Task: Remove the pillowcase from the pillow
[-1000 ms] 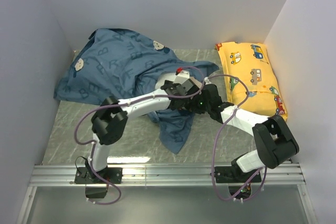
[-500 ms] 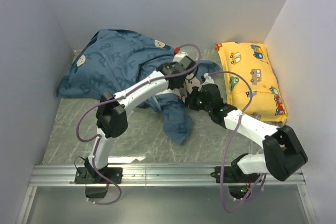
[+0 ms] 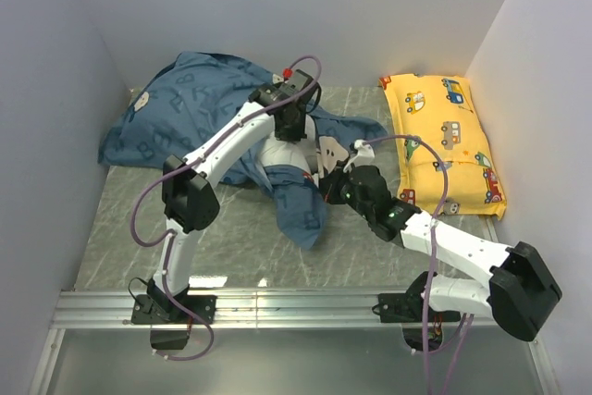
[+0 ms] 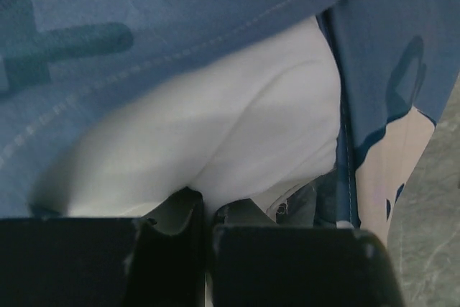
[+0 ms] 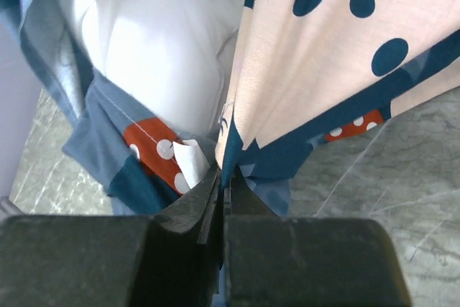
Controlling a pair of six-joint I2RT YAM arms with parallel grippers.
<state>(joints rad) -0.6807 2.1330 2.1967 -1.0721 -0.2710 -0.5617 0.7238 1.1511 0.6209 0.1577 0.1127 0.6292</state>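
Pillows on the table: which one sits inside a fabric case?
The plain white pillow, showing at the opening of the dusty-blue printed pillowcase; the yellow car-print pillow lies bare at right.

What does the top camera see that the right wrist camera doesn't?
Only the top camera shows the left arm and right arm, the yellow car-print pillow by the right wall, and the whole pillowcase bunched at the back left. Only the right wrist camera shows, close up, the right gripper pinched shut on the pillowcase's edge, a red spotted bow print and a small white tag. Both show the blue pillowcase, the white pillow peeking out, and the grey table.
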